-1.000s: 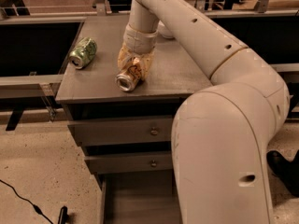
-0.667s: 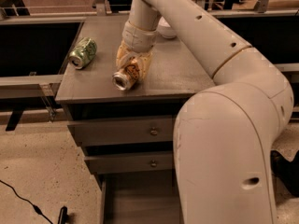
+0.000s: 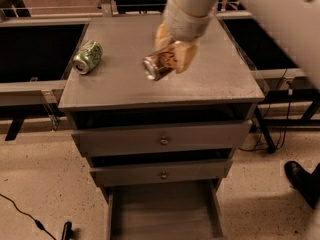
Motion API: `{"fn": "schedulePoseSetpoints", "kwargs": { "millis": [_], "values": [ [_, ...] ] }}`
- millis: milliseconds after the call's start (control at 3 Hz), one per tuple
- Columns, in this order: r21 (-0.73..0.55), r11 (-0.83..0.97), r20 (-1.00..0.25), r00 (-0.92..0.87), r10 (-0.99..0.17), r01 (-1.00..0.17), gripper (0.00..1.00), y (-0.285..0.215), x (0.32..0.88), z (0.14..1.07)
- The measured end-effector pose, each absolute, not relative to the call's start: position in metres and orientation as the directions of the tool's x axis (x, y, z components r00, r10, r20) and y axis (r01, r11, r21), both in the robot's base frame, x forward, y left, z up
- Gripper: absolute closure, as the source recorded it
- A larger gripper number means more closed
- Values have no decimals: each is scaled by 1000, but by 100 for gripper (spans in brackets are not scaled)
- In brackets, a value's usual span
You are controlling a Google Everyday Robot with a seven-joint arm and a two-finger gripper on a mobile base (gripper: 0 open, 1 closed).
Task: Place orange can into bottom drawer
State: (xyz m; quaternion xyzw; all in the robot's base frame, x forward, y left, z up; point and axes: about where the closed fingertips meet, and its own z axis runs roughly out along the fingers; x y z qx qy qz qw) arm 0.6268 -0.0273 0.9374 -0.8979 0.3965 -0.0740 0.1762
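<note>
end effector (image 3: 172,59) clamped on orange can (image 3: 159,65), over worktop (image 3: 125,91) centre | risk: tilted can slips, misses bottom drawer (image 3: 160,211)

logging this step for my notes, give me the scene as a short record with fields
gripper: over the cabinet top, fingers shut on the orange can
orange can: held tilted, silver end facing front-left, not yet in the drawer
bottom drawer: pulled open at the cabinet's base, plank floor showing
green can: lying on its side at the left of the cabinet top
knobbed drawers: two, stacked above the bottom drawer
shoe: dark, on the floor at right
</note>
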Motion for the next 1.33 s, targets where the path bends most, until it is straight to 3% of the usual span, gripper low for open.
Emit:
{"fn": "schedulePoseSetpoints", "kwargs": {
  "millis": [333, 1333],
  "values": [
    [-367, -455, 138, 436, -889, -811, 100, -94, 604, 921],
    [-172, -339, 135, 319, -938, -925, 100, -101, 585, 813]
  ]
}}
